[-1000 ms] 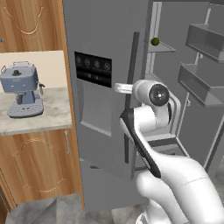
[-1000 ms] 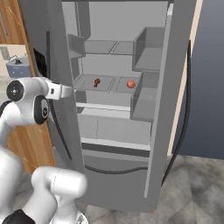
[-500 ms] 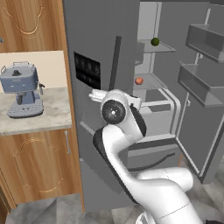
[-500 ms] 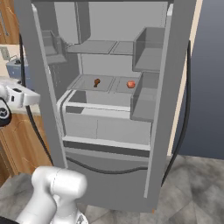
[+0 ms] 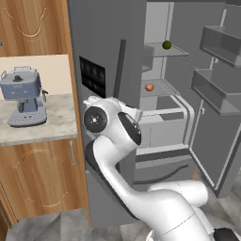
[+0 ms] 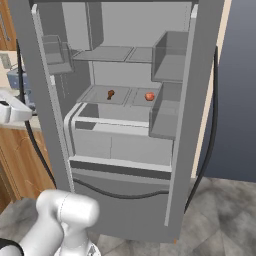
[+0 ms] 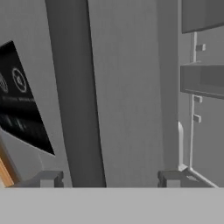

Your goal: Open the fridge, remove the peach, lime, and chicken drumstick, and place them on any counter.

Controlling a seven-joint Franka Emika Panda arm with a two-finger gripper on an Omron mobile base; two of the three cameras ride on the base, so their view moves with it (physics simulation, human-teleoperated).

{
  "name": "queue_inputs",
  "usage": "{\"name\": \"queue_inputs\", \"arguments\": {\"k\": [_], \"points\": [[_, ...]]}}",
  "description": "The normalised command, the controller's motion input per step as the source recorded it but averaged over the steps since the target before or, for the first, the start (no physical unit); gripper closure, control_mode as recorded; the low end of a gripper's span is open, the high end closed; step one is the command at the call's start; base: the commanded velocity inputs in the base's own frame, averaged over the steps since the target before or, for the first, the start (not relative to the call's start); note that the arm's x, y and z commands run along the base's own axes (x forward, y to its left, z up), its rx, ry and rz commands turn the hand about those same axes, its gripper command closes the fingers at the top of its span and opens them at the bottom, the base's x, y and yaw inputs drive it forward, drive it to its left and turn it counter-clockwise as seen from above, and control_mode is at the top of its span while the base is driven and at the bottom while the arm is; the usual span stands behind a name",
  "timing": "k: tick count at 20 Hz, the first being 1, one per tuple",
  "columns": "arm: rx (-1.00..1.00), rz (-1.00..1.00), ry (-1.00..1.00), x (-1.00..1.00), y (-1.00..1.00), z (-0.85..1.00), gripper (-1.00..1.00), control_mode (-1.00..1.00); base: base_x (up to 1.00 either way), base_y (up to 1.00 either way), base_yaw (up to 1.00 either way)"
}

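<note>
Left fridge door now slightly wider open vs 1 s ago. Gripper [image 7: 107,177] has let go of handle [image 7: 74,96], fingers apart. Peach [image 5: 149,87], lime [image 5: 166,44], drumstick [image 6: 110,93] reachable; 0 removed.

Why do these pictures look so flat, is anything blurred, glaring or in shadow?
Left base view: even rendered light, no glare, the peach and lime small but sharp enough. Right base view: the fridge interior is uniformly grey with soft shading; the chicken drumstick is tiny. Hand view: soft, low-detail close-up of the door handle between the gripper fingertips.
</note>
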Motion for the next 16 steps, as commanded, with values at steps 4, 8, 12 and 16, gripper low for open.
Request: {"name": "queue_inputs", "arguments": {"k": [4, 8, 12, 16], "points": [[-0.01, 0.0, -0.06, -0.02, 0.0, -0.18, -1.0, -1.0, 0.0, 0.0, 0.0], [-0.01, 0.0, -0.1, -0.12, 0.06, -0.02, -1.0, -1.0, 0.0, 0.0, 0.0], [-0.01, -0.02, -0.13, -0.63, 0.19, 0.0, -1.0, -1.0, 0.0, 0.0, 0.0], [0.0, 0.0, -0.08, -0.88, -0.02, 0.0, -1.0, -1.0, 0.0, 0.0, 0.0]]}}
